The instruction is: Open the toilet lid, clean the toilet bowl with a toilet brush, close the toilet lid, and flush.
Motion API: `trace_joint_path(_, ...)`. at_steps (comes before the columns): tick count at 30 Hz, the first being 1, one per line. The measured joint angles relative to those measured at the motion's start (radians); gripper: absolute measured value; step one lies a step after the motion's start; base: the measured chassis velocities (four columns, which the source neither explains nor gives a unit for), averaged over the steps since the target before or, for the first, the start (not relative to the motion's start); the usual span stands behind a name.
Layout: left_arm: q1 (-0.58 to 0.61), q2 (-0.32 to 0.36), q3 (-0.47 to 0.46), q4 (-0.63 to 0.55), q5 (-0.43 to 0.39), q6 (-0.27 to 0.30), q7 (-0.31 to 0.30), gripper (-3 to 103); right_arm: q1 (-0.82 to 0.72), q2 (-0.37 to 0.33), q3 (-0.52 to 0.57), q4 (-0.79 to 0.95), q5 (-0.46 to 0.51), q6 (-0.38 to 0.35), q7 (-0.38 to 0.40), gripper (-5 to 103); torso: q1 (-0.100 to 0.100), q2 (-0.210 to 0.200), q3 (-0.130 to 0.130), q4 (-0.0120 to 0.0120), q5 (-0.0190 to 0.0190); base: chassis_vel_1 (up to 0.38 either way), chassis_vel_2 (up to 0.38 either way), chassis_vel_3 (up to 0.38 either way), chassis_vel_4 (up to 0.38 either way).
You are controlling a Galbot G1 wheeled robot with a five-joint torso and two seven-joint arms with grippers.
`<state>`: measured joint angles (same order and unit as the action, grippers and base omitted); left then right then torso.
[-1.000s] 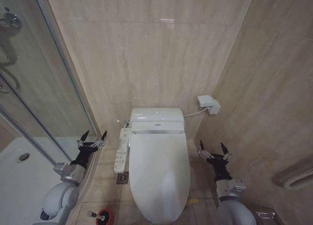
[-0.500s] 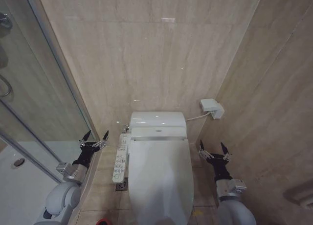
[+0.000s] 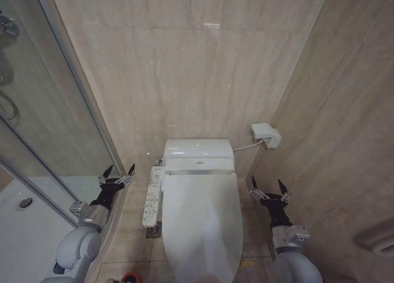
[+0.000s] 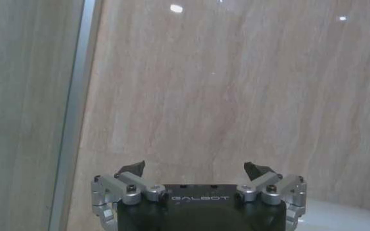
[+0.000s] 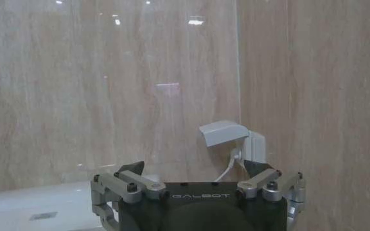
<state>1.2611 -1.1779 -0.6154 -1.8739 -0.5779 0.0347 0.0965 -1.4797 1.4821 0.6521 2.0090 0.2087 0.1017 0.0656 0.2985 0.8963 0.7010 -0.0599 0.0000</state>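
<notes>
The lid [image 3: 200, 224] lies down over the bowl [image 3: 198, 152], which backs against the wall [image 3: 184, 80], with the button panel [image 3: 151, 197] on its left. The left hand [image 3: 117, 175] hangs left of the panel, beside the shower glass [image 3: 43, 111]; the right hand [image 3: 268, 189] hangs right of the lid. The brush [image 3: 128, 278] stands on the floor [image 3: 132, 224], front-left of the bowl.

Glossy white toilet lid [image 3: 200, 224] lies shut over the toilet bowl [image 3: 198, 155]; red-cupped toilet brush [image 3: 128, 278] stands at seven o'clock.
</notes>
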Motion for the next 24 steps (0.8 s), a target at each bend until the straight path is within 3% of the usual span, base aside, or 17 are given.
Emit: trace_joint_path(24, -0.003, -0.009, 0.002, 0.026, 0.048, -0.022, 0.008, 100, 0.000, 0.000, 0.000, 0.000, 0.000, 0.000, 0.000, 100, 0.000, 0.000, 0.000, 0.0001, 0.0000, 0.000, 0.000, 0.000, 0.000)
